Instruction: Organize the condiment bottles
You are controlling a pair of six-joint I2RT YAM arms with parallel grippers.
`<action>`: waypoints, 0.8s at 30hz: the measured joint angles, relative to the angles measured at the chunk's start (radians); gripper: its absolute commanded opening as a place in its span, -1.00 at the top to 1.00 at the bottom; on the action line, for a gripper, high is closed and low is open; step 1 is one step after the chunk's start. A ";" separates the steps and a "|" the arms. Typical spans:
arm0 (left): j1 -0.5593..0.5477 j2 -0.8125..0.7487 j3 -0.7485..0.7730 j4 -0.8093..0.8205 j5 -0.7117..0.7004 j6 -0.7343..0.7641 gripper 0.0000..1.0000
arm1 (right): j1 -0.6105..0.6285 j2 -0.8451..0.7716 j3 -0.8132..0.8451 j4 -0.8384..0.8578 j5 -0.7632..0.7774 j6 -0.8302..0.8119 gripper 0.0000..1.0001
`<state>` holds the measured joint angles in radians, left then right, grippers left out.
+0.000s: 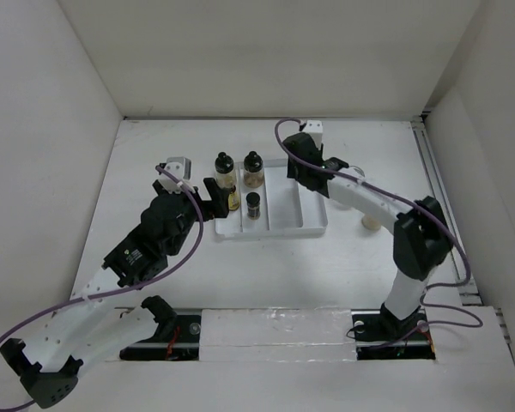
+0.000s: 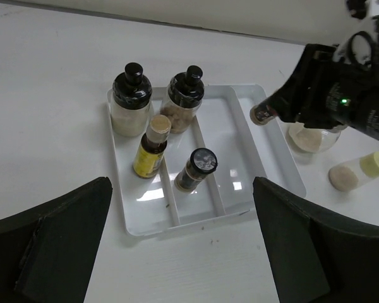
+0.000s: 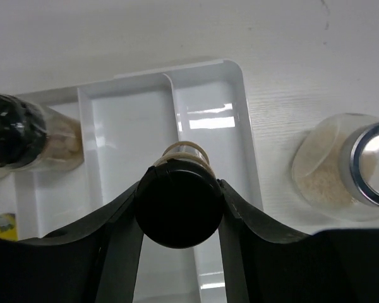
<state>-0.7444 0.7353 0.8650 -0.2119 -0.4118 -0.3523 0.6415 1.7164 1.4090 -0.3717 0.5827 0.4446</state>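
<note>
at the left, the left gripper hangs just beside the white tray, its fingers wide apart and nothing between them. four condiment bottles stand already in the tray. the left compartment has the pale bottle and, nearer to the arms, the yellow bottle. the middle compartment has the brown bottle and the dark bottle. the right compartment has no bottle standing in it yet. above it the right gripper is clamped on the black cap of a fifth bottle, which i judge is going in there. on the table, right of the tray, the squat jar stands and a small jar stands upright. these two are left to do. i judge the work more than half done.
</note>
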 measured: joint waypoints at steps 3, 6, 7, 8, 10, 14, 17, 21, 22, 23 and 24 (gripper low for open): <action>0.000 0.000 -0.008 -0.002 0.000 0.000 -0.81 | -0.021 0.114 0.042 0.005 -0.018 -0.039 0.22; 0.000 0.000 -0.008 -0.001 0.000 0.000 -0.81 | -0.040 0.156 0.068 0.021 -0.026 -0.053 0.20; 0.000 0.000 -0.008 -0.001 -0.001 0.001 -0.81 | -0.047 0.157 0.075 0.023 -0.031 -0.057 0.20; 0.000 0.000 -0.008 -0.001 -0.001 0.000 -0.81 | -0.054 0.157 0.081 0.028 -0.037 -0.058 0.20; 0.000 0.000 -0.008 -0.001 -0.001 0.002 -0.81 | -0.066 0.158 0.087 0.042 -0.043 -0.063 0.20; 0.000 0.002 -0.008 -0.001 -0.001 0.005 -0.81 | -0.099 0.163 0.088 0.056 -0.060 -0.063 0.17; 0.000 0.005 -0.008 -0.001 -0.001 0.006 -0.81 | -0.126 0.188 0.089 0.080 -0.093 -0.061 0.14; 0.000 0.012 -0.008 -0.001 -0.001 0.007 -0.81 | -0.150 0.251 0.092 0.089 -0.117 -0.060 -0.02; 0.000 0.012 -0.008 -0.001 -0.001 0.007 -0.81 | -0.151 0.265 0.092 0.089 -0.124 -0.061 -0.05; 0.000 0.014 -0.008 -0.001 -0.001 0.007 -0.81 | -0.151 0.276 0.092 0.096 -0.124 -0.059 -0.12; 0.000 0.014 -0.008 -0.001 -0.001 0.008 -0.81 | -0.151 0.282 0.100 0.103 -0.124 -0.060 -0.17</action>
<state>-0.7444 0.7498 0.8570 -0.2127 -0.4126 -0.3447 0.4904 1.9984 1.5085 -0.2691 0.4587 0.3847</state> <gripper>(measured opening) 0.905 0.527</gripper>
